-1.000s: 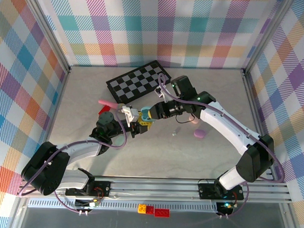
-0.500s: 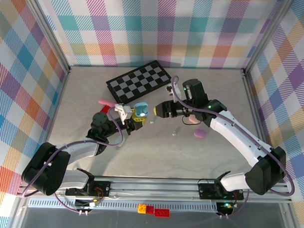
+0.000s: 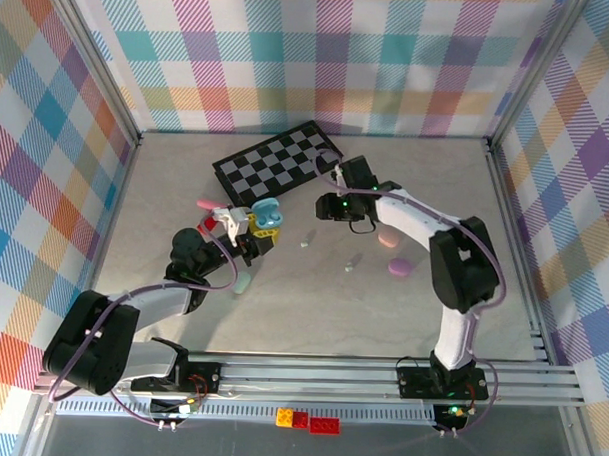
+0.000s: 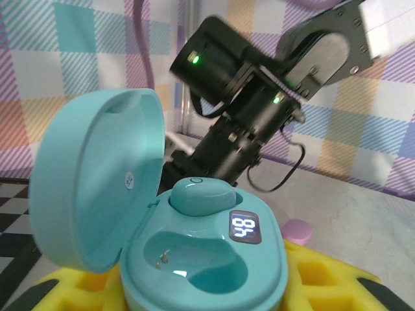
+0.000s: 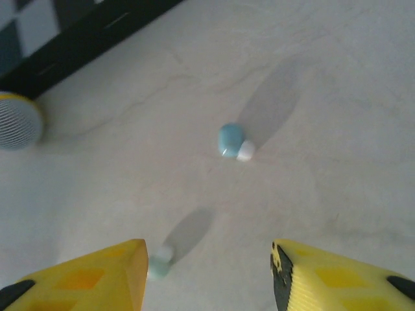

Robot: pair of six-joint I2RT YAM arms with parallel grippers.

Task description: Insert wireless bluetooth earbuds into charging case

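Note:
My left gripper (image 3: 252, 228) is shut on a teal charging case (image 3: 268, 218) and holds it upright with the lid open. In the left wrist view the case (image 4: 204, 259) has one teal earbud (image 4: 198, 194) seated in its far slot. The near slot is empty and the small display is lit. Yellow fingers (image 4: 337, 282) clamp the case's base. My right gripper (image 3: 330, 211) hangs over the table with its jaws open and nothing between them. Below it lie a bluish earbud (image 5: 232, 141) and a greenish earbud (image 5: 159, 262), the latter right beside the left finger (image 5: 97, 275).
A checkerboard (image 3: 277, 162) lies at the back. Two pastel oval cases (image 3: 389, 236) (image 3: 400, 266) sit under the right arm, and a pale green one (image 3: 243, 283) lies near the left arm. Two small buds (image 3: 306, 243) (image 3: 353, 261) rest mid-table. Metal rails edge the walls.
The right gripper has drawn back from the case toward the checkerboard and its jaws have opened wider. The left gripper has carried the open case slightly left.

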